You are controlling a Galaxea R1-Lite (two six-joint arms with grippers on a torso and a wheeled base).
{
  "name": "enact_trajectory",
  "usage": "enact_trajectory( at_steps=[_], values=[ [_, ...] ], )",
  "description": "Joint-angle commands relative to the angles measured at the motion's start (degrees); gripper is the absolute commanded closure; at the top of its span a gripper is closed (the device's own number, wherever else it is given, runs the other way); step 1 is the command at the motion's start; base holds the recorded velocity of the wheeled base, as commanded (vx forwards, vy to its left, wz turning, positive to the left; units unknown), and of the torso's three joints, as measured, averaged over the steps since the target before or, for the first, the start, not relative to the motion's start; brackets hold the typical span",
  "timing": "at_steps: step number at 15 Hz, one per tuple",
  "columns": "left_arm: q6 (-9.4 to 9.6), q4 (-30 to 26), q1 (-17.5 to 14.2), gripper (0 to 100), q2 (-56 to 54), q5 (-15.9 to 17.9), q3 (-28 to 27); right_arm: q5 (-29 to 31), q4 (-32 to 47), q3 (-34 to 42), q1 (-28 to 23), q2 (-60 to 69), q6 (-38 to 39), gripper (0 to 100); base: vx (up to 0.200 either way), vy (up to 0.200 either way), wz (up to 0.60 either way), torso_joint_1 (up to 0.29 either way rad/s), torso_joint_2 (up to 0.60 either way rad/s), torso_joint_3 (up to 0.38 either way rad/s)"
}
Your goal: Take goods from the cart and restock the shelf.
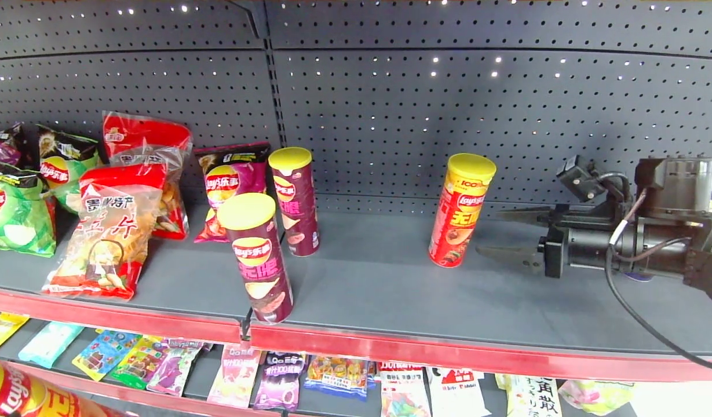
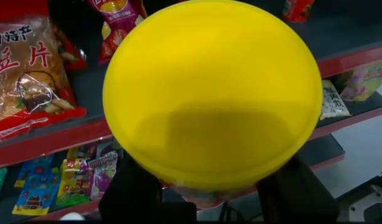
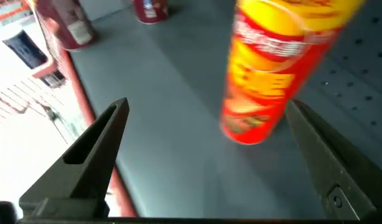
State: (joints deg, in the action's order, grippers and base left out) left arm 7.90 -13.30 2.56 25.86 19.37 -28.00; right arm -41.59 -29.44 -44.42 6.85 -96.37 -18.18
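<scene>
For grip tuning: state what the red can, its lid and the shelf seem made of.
Red can: probably cardboard tube, glossy printed wrap showing highlights. Lid: smooth yellow plastic, apparently, slight sheen. Shelf: likely painted metal, matte grey, even flat surface.

Bright, even light falls from above onto the shelf point(image 1: 390, 289); pinpoints glint through the pegboard point(image 1: 448, 104) holes. The red can point(image 1: 461, 211) throws only a faint shadow, a darker one crosses the yellow lid of the near can point(image 2: 213, 93), and the red shelf edge point(image 1: 425, 350) bows
</scene>
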Motion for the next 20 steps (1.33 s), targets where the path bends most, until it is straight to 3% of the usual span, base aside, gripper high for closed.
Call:
enact_trajectory(
  at_steps=[1, 20],
  values=[
    [0.1, 0.0, 0.0, 100, 0.7, 0.1, 0.0, -2.6, 0.0, -2.9, -3.0, -4.9, -1.7, 0, 0.0, 0.0, 0.0, 0.0, 0.0, 0.0],
    [1.07, -0.1, 0.0, 100, 0.9, -0.1, 0.1, -11.8, 0.0, -17.2, -3.2, -18.5, -2.5, 0, 0.0, 0.0, 0.0, 0.0, 0.0, 0.0]
  ],
)
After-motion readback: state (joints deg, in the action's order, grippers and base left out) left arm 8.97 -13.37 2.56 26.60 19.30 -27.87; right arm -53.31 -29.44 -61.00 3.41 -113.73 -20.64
